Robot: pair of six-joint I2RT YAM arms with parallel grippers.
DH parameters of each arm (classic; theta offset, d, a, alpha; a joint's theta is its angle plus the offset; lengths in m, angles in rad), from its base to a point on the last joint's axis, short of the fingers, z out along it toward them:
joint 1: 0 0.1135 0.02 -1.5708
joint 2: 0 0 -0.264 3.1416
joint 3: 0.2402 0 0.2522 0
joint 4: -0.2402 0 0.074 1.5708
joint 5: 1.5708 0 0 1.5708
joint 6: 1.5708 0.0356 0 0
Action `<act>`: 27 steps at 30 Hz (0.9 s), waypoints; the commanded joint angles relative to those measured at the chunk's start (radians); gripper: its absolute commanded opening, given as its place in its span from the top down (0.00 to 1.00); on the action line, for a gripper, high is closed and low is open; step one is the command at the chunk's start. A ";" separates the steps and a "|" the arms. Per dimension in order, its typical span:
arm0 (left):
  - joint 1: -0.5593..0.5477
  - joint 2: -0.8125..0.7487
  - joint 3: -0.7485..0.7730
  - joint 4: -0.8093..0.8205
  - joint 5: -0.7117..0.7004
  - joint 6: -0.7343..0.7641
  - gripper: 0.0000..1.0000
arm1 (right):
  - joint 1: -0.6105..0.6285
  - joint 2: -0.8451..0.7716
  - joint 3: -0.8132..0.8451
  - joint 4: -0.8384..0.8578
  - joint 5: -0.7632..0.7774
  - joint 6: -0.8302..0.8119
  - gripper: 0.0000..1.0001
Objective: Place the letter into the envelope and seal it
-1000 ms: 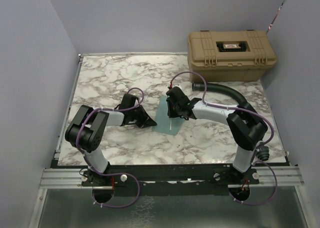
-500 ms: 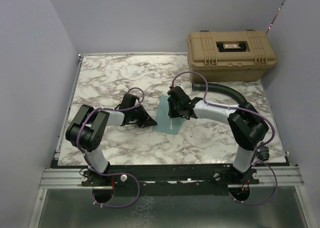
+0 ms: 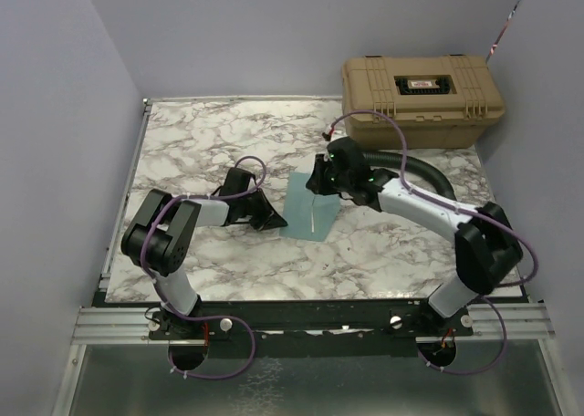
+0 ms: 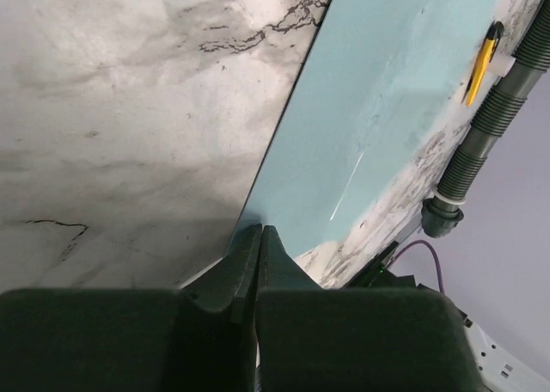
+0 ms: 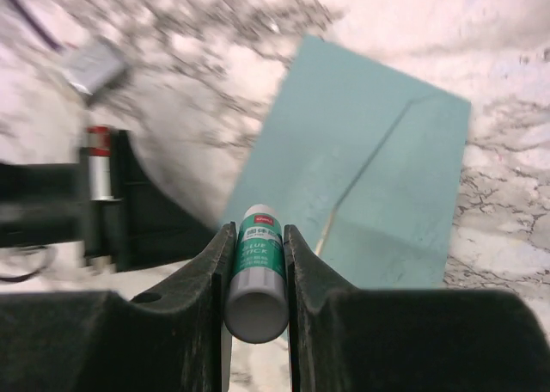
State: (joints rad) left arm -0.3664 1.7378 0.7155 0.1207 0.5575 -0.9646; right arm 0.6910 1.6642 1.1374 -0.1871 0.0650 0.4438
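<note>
One envelope (image 3: 310, 208) lies flat on the marble table (image 3: 201, 142), about midway between the two arms, with its pointed flap (image 5: 391, 181) lying open to the right of the body. No letter shows in any view, so I judge it is already inside, though the frames cannot confirm that. A thin pale streak (image 4: 347, 186) runs along the teal paper near the flap's edge; whether it is glue or a sliver of paper I cannot tell.

At the envelope's left edge the left gripper (image 4: 259, 234) has its fingers pressed together with nothing visible between them. Its tip sits right at the paper's border, apparently pinning it to the table. Above the far end of the envelope hangs the right gripper (image 5: 258, 230), its fingers clamped on a green-labelled glue stick (image 5: 256, 272) that points down toward the paper.

The step in hand looks like sealing. The next move probably calls for getting glue along the flap's edge and then folding the flap down while the left arm keeps the envelope from sliding. Thin paper could drag or wrinkle under the stick.

Further out, a black hose (image 3: 412, 165) curves behind the right arm, and a tan case (image 3: 422, 88) sits at the table's far right corner.
</note>
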 commanded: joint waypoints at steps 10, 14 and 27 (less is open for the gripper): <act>0.002 -0.117 0.104 -0.102 -0.036 0.094 0.66 | -0.163 -0.276 -0.226 0.179 -0.385 0.226 0.99; 0.003 -0.209 0.147 -0.150 -0.075 0.113 0.33 | -0.210 -0.310 -0.315 0.244 -0.389 0.298 0.99; 0.003 -0.264 0.105 -0.186 -0.090 0.159 0.16 | -0.462 -0.302 -0.602 0.288 -0.349 0.804 0.96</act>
State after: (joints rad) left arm -0.3664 1.4647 0.8444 -0.0452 0.4660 -0.8330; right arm 0.2668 1.3518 0.5797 0.0509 -0.2848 1.0546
